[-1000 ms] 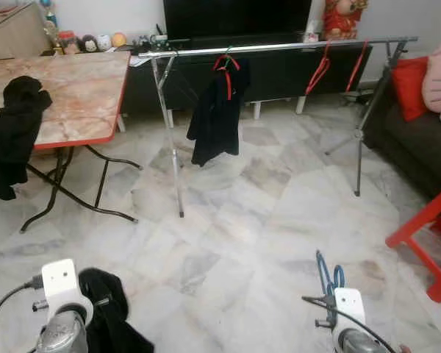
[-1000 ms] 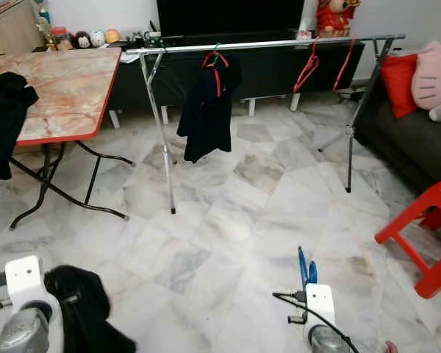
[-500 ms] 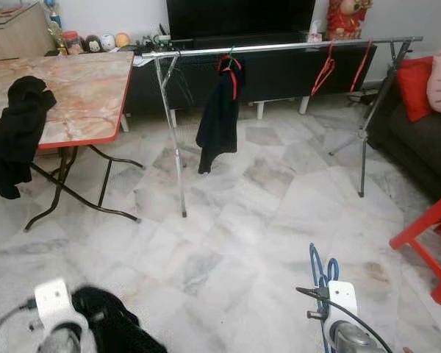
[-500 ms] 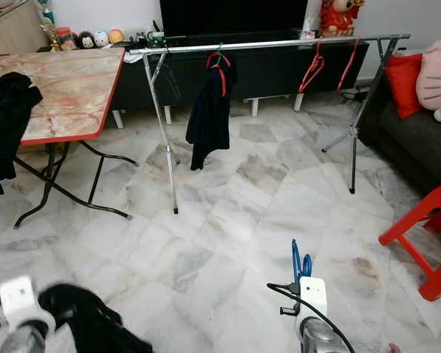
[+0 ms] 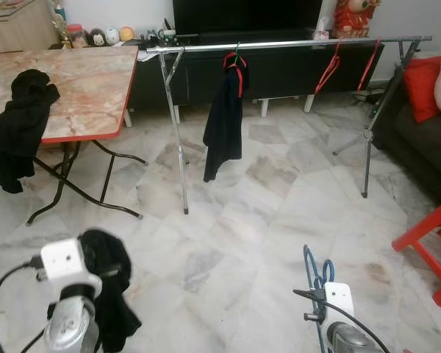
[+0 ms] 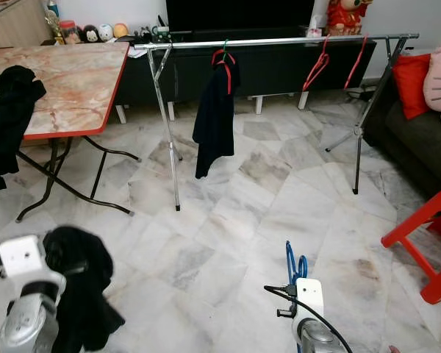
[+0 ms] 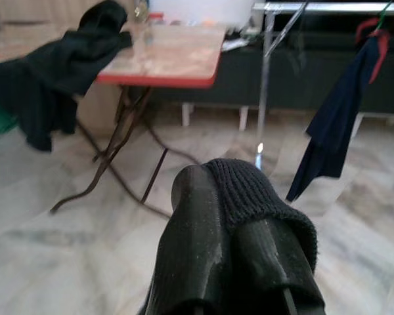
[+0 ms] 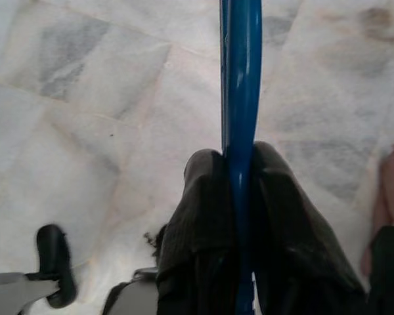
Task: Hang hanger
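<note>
Fingers, right gripper: pressed together on my blue hanger, held low over the marble floor.
Fingers, left gripper: clamped on a black garment that drapes down beside my left arm.
Clothes rack: well ahead, silver rail; one dark garment on a red hanger, two bare red hangers toward its right end.
Folding table: ahead left, black clothing hanging over its edge.
Red stool: at right.

four hangers: three red hangers on one rail, one blue hanger. three dark garments. one counter.
</note>
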{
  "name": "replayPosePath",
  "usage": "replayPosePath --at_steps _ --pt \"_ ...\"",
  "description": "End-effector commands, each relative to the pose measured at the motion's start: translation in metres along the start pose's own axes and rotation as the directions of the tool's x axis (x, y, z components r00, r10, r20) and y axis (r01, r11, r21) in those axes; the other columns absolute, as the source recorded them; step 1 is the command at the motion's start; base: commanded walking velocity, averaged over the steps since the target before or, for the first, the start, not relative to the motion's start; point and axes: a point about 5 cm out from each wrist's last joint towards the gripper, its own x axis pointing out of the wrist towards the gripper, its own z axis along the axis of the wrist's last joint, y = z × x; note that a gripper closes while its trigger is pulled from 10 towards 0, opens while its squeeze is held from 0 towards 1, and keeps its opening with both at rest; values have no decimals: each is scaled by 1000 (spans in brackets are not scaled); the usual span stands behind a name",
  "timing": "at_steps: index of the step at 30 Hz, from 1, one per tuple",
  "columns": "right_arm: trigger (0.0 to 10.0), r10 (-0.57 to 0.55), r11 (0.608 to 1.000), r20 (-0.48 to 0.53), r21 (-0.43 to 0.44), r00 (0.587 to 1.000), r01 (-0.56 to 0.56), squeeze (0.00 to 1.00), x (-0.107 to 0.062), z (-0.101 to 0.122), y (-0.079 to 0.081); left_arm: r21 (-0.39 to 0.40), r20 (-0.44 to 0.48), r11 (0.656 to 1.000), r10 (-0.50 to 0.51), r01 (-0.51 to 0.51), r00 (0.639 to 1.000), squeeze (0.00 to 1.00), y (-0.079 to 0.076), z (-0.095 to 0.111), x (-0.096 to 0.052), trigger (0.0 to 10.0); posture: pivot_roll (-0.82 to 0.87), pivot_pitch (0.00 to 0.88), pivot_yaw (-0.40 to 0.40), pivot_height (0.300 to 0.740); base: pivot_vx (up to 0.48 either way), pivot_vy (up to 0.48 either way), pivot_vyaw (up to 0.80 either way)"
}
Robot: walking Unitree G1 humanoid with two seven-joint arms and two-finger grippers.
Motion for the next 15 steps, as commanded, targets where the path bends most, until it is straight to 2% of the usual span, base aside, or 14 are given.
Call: replayPosePath --at_steps 1,5,8,15 --pt "10000 -6 1000 17 -11 1000 6 0 0 3 -1 1 9 1000 6 -6 1000 0 2 4 1 10000 -49 0 12 740 0 465 0" --pt "10000 -8 1000 25 -19 1000 8 0 0 4 -2 -3 13 1000 -5 5 1000 0 -1 8 2 10000 -50 0 13 740 0 452 0" --pt "10000 14 1000 21 -22 1000 -14 0 0 3 1 -1 9 1000 -5 5 1000 0 -3 11 2 10000 -47 0 11 740 0 436 548" --pt "10000 19 1000 19 -14 1000 -19 0 0 2 1 -9 10 1000 -20 20 1000 0 -11 13 1 10000 -45 0 13 740 0 424 0"
